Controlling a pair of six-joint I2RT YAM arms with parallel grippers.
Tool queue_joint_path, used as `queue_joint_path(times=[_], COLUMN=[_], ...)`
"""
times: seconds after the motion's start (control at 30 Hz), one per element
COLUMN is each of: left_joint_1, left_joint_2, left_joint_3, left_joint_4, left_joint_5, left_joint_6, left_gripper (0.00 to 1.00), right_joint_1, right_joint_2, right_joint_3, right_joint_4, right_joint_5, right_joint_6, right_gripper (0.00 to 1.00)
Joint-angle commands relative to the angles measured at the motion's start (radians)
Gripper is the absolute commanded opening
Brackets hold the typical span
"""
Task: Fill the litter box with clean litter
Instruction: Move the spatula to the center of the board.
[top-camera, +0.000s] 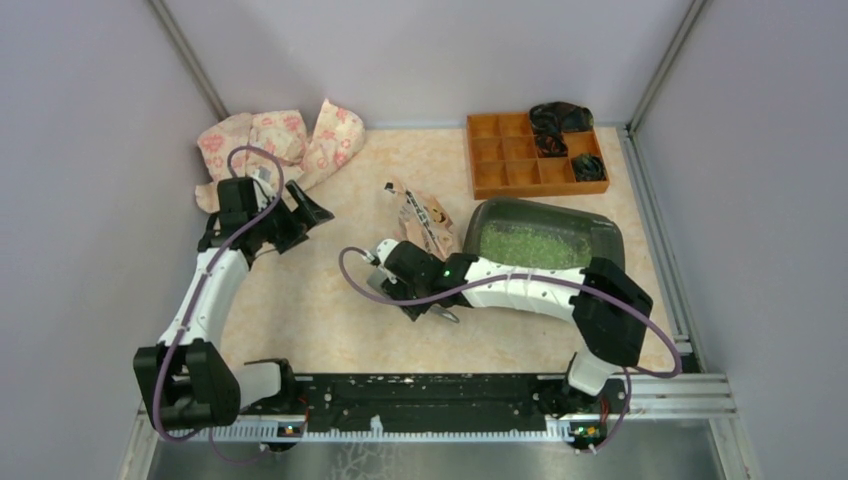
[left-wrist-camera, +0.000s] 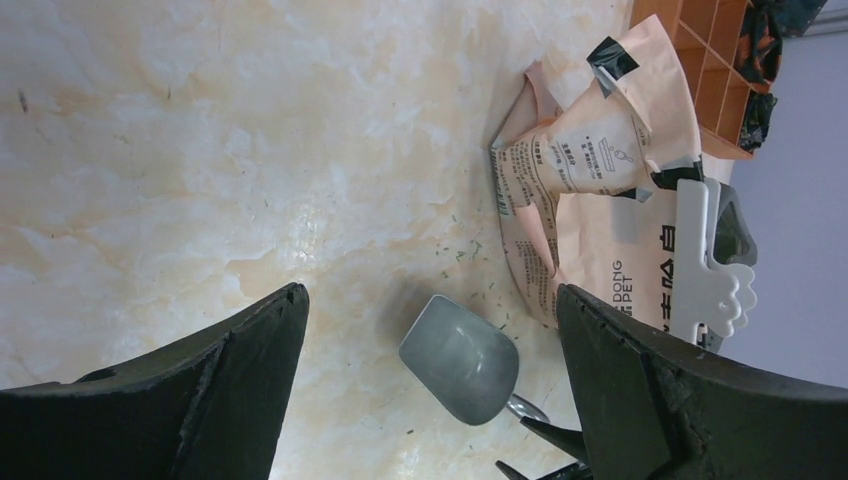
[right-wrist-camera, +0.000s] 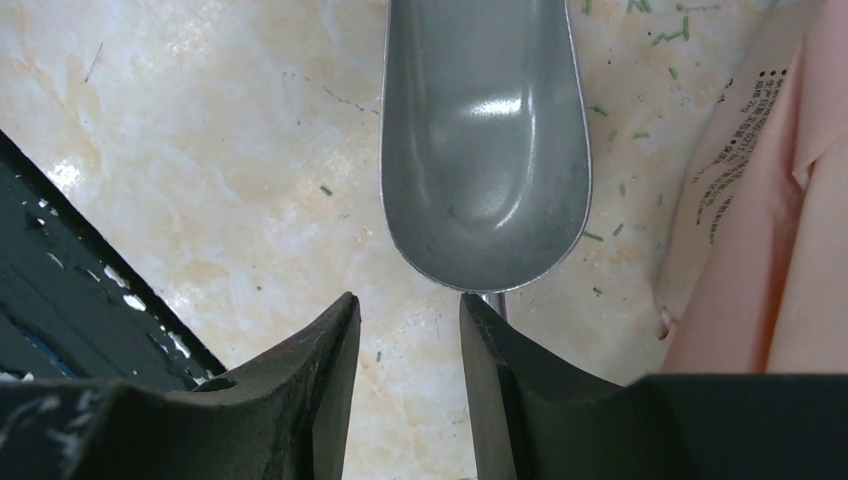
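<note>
Litter box (top-camera: 541, 206) partly filled with clean litter (top-camera: 528, 245); more is needed. Left of it, scoop (right-wrist-camera: 485, 150) lies empty. Left gripper (left-wrist-camera: 430, 292) gapes wide, right gripper (right-wrist-camera: 407, 302) stands slightly parted, both unladen.

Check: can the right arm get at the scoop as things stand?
Probably yes: the right gripper hangs open at the handle end of the scoop; nothing covers it, and the paper bag lies beside it.

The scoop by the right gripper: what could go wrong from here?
1. The scoop shows its handle only as a stub beside one finger of the right gripper, off the gap; closing may miss or pinch it askew.
2. Loose granules lie by the paper bag; scooping may scatter more.
3. The right arm lies along the litter box and may knock it.
</note>
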Motion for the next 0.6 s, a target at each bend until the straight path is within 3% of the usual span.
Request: queue_joint_path(times=[0.0, 0.13, 0.37, 0.4, 0.53, 0.57], left_joint_1=[0.003, 0.019, 0.076, 0.078, 0.081, 0.082], left_joint_2=[-0.011, -0.021, -0.033, -0.036, -0.049, -0.050], left_joint_3=[-0.021, -0.019, -0.016, -0.016, -0.021, -0.023], left_joint_4=[0.013, -0.012, -0.028, -0.029, -0.026, -0.026], left_joint_5=[-0.026, -0.084, -0.061, -0.058, -0.054, -0.054], left_joint_6=[0.012, 0.001, 0.018, 0.018, 0.021, 0.021], left_gripper=[0.99, 0.99, 0.99, 0.99, 0.99, 0.99], right_joint_1=[0.010, 0.014, 0.017, 0.017, 0.017, 0.018], right_joint_2=[0.006, 0.067, 0.166, 0.185, 0.237, 0.251], right_joint_3=[-0.002, 0.016, 0.056, 0.076, 0.150, 0.178], right_joint_4=[0.113, 0.139, 0.141, 0.130, 0.104, 0.099], right_joint_5=[-0.023, -0.067, -0.075, -0.061, -0.006, 0.000], right_joint_6=[-0.037, -0.048, -0.058, -0.059, -0.064, -0.067], right_gripper=[0.42, 0.42, 0.39, 0.34, 0.02, 0.00])
